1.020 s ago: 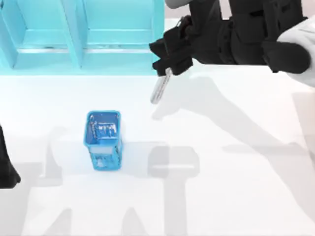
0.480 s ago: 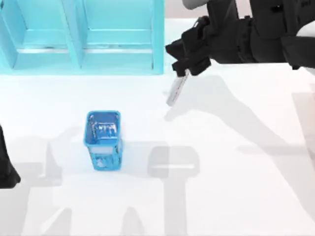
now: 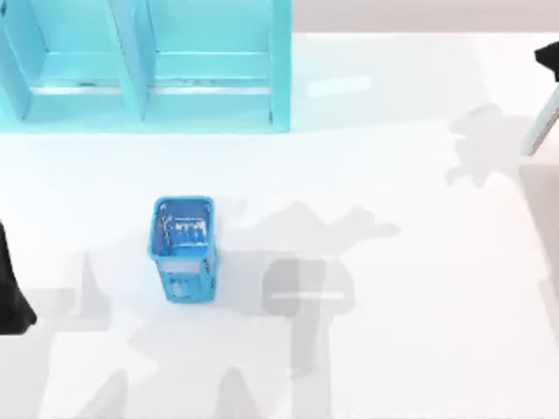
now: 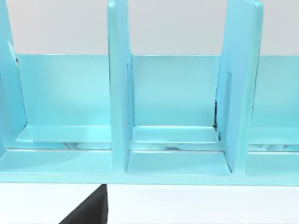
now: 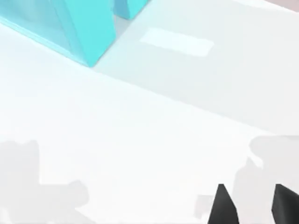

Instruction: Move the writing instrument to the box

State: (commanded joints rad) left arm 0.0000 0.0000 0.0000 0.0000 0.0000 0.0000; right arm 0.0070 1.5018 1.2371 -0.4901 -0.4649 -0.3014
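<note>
the pen (image 3: 541, 129) hangs just below the right gripper (image 3: 548, 63), clamped by its cap at the table's right edge, well away from the blue box (image 3: 184, 249); delivery outstanding, left arm (image 3: 10, 292) parked.

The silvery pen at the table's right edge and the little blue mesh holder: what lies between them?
Nothing but bare white table with grey shadows, seen from the top view, between the pen and the blue mesh holder.

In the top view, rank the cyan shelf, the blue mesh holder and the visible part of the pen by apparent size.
1. cyan shelf
2. blue mesh holder
3. pen, cut off at the view's right edge, hanging from the right gripper
</note>
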